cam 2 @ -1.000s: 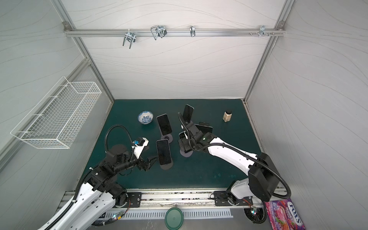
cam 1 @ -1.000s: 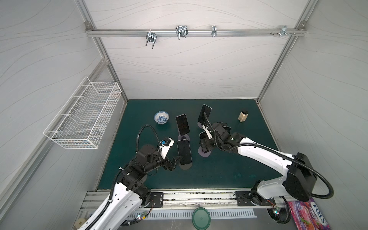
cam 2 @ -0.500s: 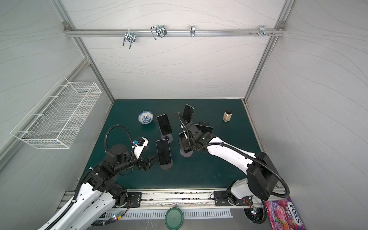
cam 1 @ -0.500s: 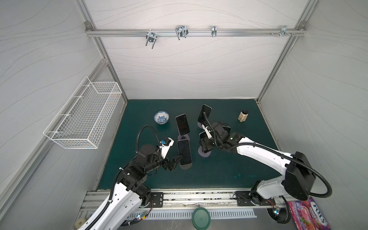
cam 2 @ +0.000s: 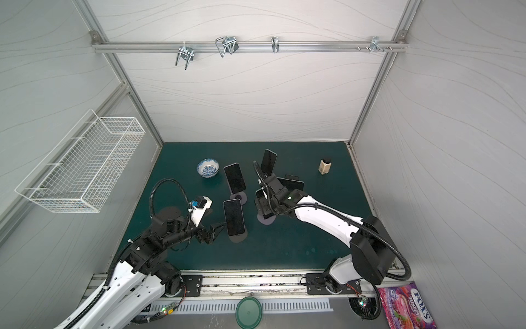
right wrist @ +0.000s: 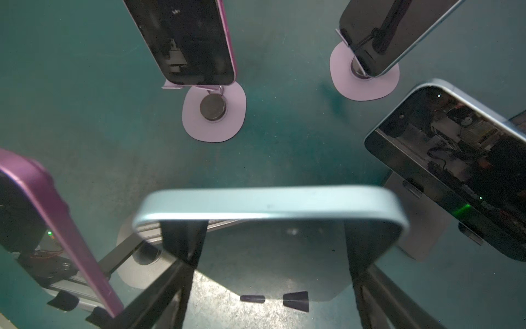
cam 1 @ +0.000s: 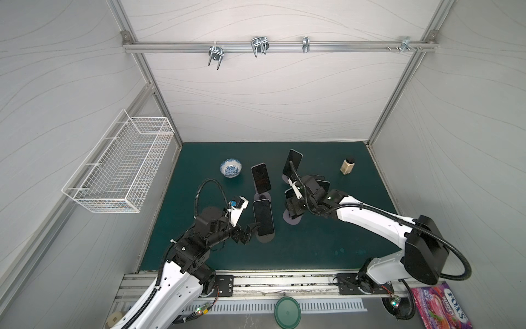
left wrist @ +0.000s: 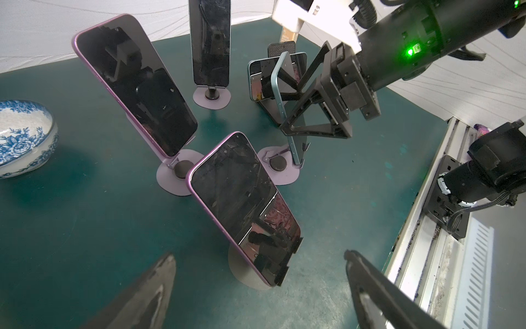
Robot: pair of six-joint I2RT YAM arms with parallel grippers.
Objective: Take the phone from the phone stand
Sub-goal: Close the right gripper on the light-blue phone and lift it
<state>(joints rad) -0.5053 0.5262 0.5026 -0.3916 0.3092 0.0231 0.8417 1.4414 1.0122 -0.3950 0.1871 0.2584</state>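
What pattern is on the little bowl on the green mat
The bowl is white with blue flowers, clearest in the left wrist view.

Dark green table (cam 1: 313, 250), blue-and-white bowl (cam 1: 230, 168) near the back left, small jar (cam 1: 347, 166) back right, several phone stands (left wrist: 168, 183) clustered between them.

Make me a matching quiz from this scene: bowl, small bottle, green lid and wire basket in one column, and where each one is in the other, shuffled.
1. bowl
2. small bottle
3. green lid
4. wire basket

A. hung on the side wall
B. off the mat, in front of it
C. back right of the mat
D. back left of the mat

Pairs: 1-D, 2-C, 3-B, 4-A
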